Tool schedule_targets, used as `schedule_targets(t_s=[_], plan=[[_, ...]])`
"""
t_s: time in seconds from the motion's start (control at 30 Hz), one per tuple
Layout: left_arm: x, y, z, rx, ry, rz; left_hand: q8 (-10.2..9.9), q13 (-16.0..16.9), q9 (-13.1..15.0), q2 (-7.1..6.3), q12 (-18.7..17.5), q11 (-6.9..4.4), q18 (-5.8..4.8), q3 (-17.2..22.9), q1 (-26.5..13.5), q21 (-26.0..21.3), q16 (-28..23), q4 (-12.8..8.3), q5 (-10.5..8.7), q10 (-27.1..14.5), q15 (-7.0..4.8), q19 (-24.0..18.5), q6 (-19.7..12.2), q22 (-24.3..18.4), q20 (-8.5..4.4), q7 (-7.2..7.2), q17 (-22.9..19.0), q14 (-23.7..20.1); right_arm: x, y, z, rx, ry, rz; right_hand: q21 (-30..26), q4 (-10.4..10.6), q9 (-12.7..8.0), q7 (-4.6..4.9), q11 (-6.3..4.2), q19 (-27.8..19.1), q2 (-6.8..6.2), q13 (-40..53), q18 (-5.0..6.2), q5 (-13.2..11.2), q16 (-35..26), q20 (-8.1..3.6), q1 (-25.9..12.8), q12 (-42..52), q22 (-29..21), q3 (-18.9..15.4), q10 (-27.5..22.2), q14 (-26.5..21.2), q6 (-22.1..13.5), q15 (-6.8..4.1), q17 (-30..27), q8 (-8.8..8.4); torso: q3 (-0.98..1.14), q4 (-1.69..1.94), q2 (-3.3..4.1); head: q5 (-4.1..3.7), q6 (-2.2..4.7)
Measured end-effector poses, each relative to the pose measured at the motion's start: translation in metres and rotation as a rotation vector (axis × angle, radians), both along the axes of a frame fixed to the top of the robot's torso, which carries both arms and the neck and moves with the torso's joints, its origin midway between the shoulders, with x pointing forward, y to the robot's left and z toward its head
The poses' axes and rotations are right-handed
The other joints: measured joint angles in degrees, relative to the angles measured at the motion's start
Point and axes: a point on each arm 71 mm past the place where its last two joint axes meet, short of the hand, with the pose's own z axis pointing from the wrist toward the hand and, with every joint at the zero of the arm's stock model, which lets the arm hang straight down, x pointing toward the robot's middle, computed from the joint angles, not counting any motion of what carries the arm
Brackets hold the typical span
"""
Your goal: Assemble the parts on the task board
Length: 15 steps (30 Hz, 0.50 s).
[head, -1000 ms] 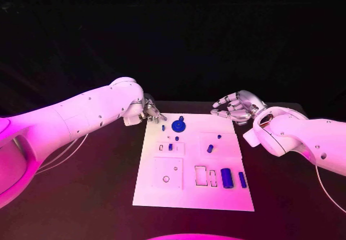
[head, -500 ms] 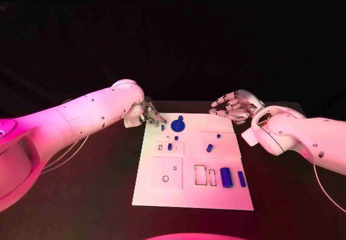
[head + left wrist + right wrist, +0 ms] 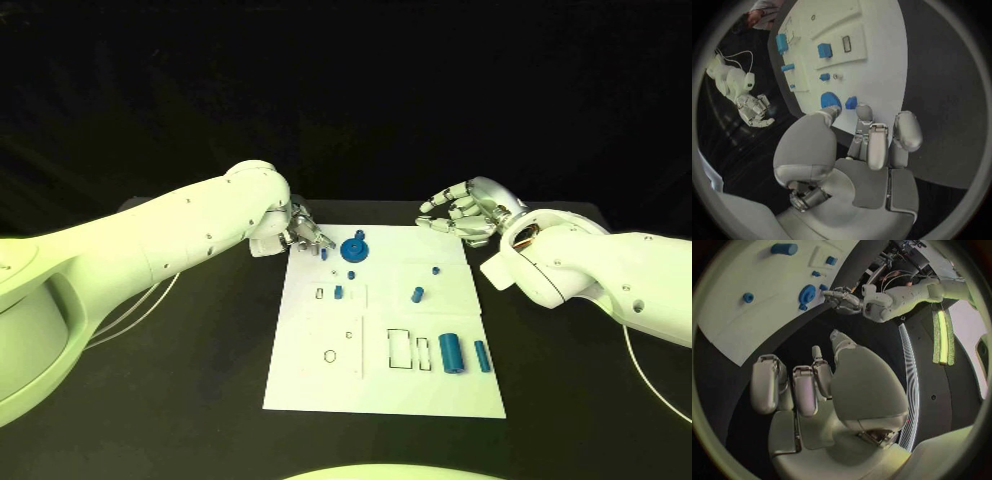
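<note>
left hand (image 3: 303,232): held at the task board's far left corner, fingers (image 3: 869,131) loosely apart, nothing gripped; fingertips just beside the small blue part (image 3: 851,103) at that corner
right hand (image 3: 459,214): raised just past the board's far right corner, over the tabletop (image 3: 202,380), fingers curled slightly but apart, nothing held
task board (image 3: 387,395): white plate, laid flat mid-tabletop between the two arms
disc part (image 3: 356,246): large blue round piece, seated near the board's far edge, close to the left hand
small parts: two blue pieces (image 3: 417,295) seen mid-board, one more (image 3: 338,292) beside a slot on the left half
cylinder parts (image 3: 453,353): two upright-lying blue bars, side by side on the board's near right area, a thinner one (image 3: 482,356) nearest the right edge
recesses (image 3: 400,348): rectangular cut-outs seen left of the cylinders
</note>
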Motion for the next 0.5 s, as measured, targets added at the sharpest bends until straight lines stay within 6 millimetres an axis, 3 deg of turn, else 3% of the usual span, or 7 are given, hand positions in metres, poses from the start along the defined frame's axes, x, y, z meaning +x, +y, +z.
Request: schedule_targets(t_s=[0.27, 0.5], plan=[[-0.0003, -0.0027, -0.0021, -0.008, 0.006, -0.005, 0.4, -0.2, 0.2, 0.18, 0.3, -0.1, 0.0, 0.2, 1.8, 0.0, 0.0, -0.2, 0.0, -0.1, 0.0, 0.0, 0.0, 0.1, 0.0, -0.01, 0.0, 0.0, 0.0001, 0.0006, 0.0, 0.0, 0.001, 0.001, 0.0, 0.0, 0.0, 0.0, 0.0, 0.0, 0.0, 0.0, 0.0, 0.0, 0.0, 0.0, 0.0, 0.0, 0.0, 0.0, 0.0, 0.0, 0.0, 0.0, 0.0, 0.0, 0.0, 0.0, 0.0, 0.02, -0.03], [-0.0001, -0.0017, -0.0031, -0.011, 0.008, -0.002, 1.3, -0.3, 0.6, 1.18, 0.3, -0.35, 0.0, 1.5, 5.1, 0.0, 0.0, -0.5, 0.0, -0.1, -0.14, 0.2, -0.2, 0.3, -0.21, -0.21, 0.0, 0.1, 0.0001, 0.0006, -0.0001, -0.001, 0.002, 0.001, 0.0, 0.0, 0.0, 0.0, 0.0, 0.0, 0.0, 0.0, 0.0, 0.0, 0.0, 0.0, 0.0, 0.0, 0.0, 0.0, 0.0, 0.0, 0.0, 0.0, 0.0, -0.01, 0.0, 0.02, 0.0, 0.03, -0.08]])
